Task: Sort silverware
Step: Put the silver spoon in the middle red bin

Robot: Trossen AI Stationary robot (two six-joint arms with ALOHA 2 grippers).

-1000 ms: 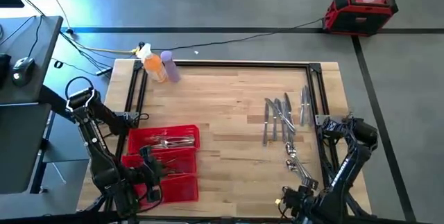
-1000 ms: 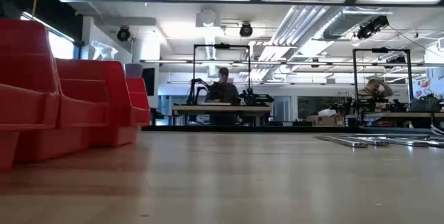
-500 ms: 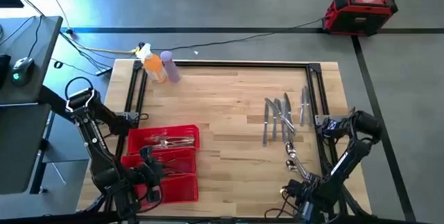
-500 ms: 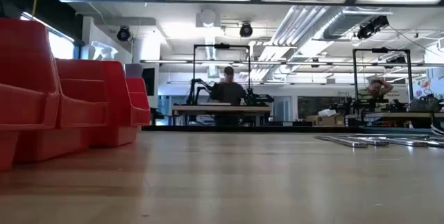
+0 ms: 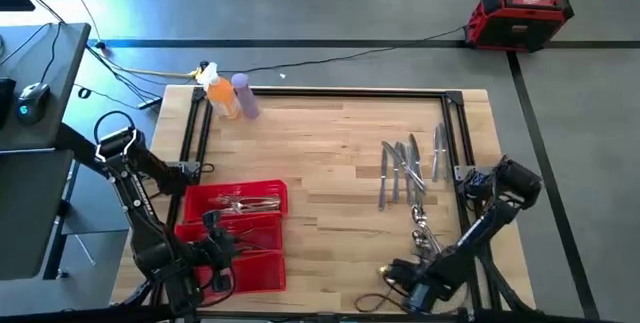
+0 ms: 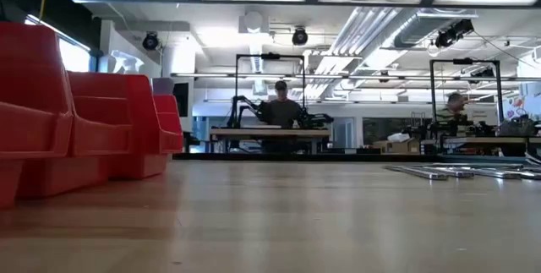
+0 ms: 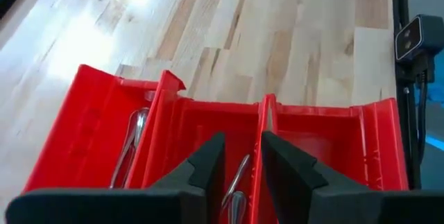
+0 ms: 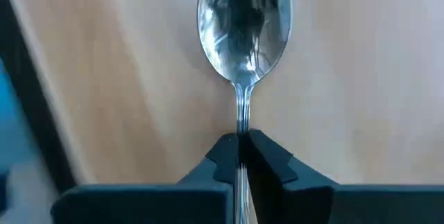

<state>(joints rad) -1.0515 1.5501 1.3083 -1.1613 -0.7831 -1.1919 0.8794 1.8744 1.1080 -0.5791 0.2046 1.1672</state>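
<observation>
Above bare wood, right fingers (image 8: 239, 156) pinch a spoon (image 8: 243, 26); left fingers (image 7: 239, 165) sit slightly parted.

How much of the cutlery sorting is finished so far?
Partly done. Some pieces already lie in the red tray, in separate compartments. The right gripper is shut on a spoon near the table's front edge. A cluster of silverware waits unsorted on the table's right side. The left gripper hovers over the tray.

A robotics lab: other framed rig tables (image 6: 270, 133), seated people (image 6: 281, 104), exposed ceiling ducts (image 6: 397, 24).
</observation>
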